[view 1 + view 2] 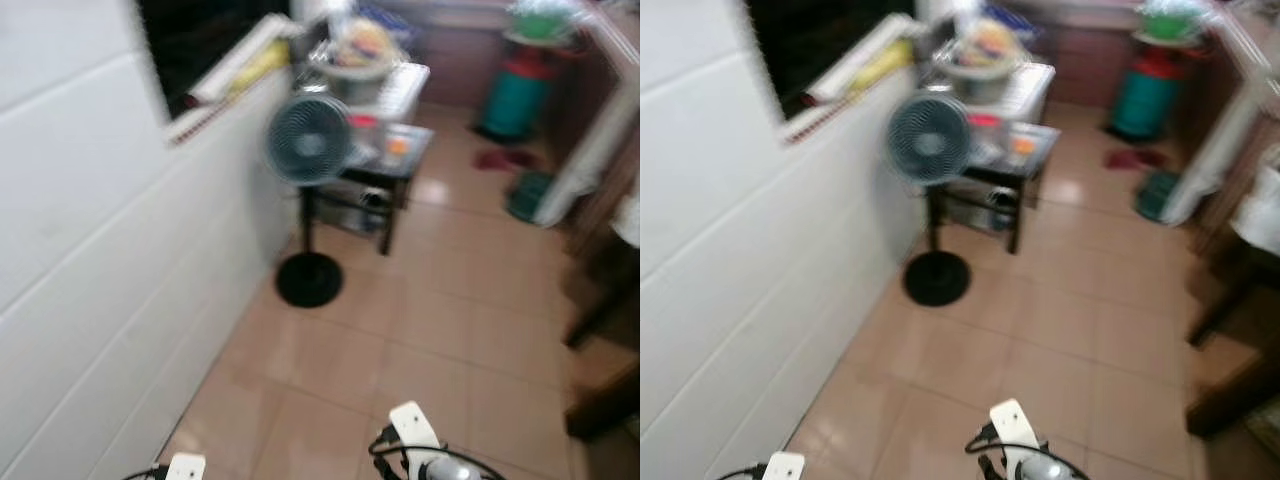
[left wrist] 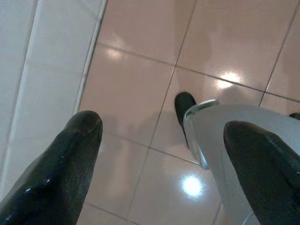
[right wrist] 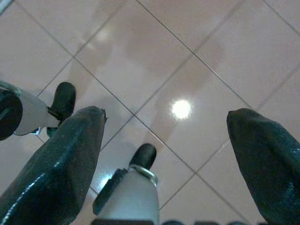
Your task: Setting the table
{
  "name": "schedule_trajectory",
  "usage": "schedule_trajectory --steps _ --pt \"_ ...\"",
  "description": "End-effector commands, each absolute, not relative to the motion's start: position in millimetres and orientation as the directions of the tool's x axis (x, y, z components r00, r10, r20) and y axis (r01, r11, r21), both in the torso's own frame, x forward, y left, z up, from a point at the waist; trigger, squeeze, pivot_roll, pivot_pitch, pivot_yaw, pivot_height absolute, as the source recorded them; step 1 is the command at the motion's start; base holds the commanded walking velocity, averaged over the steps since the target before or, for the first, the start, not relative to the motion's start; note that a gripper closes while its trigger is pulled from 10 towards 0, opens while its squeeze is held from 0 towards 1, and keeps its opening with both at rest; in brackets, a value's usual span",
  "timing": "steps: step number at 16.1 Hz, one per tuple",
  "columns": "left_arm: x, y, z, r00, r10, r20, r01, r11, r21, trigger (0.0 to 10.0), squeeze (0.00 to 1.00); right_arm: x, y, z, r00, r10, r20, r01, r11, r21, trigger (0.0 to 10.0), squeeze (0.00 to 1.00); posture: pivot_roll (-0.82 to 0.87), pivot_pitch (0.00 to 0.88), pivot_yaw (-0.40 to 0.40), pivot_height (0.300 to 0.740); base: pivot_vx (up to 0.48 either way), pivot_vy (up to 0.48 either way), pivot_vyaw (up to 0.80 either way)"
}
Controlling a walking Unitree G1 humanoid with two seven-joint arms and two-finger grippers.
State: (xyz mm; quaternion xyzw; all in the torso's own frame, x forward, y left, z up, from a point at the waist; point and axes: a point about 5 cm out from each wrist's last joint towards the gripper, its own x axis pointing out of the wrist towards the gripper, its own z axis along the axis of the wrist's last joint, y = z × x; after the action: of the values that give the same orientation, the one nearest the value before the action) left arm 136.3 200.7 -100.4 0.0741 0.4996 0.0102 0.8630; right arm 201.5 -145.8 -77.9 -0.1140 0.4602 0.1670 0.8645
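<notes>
Both arms are moving empty: the left gripper (image 2: 159, 159) and the right gripper (image 3: 168, 154) each have their black fingers spread wide over bare tan floor tiles (image 3: 154, 61), pinching nothing. Only the blurred head views reach farther, to a pedestal fan (image 1: 308, 140) standing by the white wall (image 1: 90, 260). Just behind the fan is a small dark stand (image 1: 405, 165) crowded with containers too blurred to name, and well beyond it a green gas cylinder (image 1: 515, 100).
</notes>
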Motion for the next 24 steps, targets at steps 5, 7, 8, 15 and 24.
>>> schedule_trajectory --steps 5,7,8,15,24 --pt "177.8 192.6 -84.6 0.605 0.095 -0.79 -0.053 0.995 0.079 10.0 0.0 205.6 -148.5 -75.5 0.53 0.183 -0.828 -0.402 0.914 -0.055 10.0 0.0 -0.08 0.057 0.01 0.74 0.118 0.0 -0.23" --pt "194.9 185.1 -77.1 0.643 0.078 -0.762 -0.052 0.997 0.058 10.0 0.0 207.0 -147.2 -74.8 0.533 0.183 -0.826 -0.404 0.913 -0.059 10.0 0.0 -0.09 0.052 0.012 0.74 0.0 0.0 0.0" --pt "198.2 180.9 -76.0 0.648 0.065 -0.759 -0.042 0.998 0.05 10.0 0.0 207.2 -147.0 -74.7 0.534 0.181 -0.826 -0.401 0.914 -0.058 10.0 0.0 -0.1 0.051 0.018 0.74 0.0 0.0 0.0" --pt "190.2 173.1 -82.4 0.586 0.044 -0.809 0.012 0.998 0.063 10.0 0.0 205.7 -145.2 -75.7 0.537 0.173 -0.826 -0.369 0.928 -0.046 10.0 0.0 -0.11 0.057 0.038 0.74 0.0 0.0 0.0" --pt "183.3 175.5 -85.5 0.572 0.035 -0.819 -0.019 0.999 0.029 10.0 0.0 205.2 -142.7 -76.1 0.53 0.179 -0.829 -0.4 0.915 -0.058 10.0 0.0 -0.1 0.054 0.021 0.74 0.139 0.0 0.0"
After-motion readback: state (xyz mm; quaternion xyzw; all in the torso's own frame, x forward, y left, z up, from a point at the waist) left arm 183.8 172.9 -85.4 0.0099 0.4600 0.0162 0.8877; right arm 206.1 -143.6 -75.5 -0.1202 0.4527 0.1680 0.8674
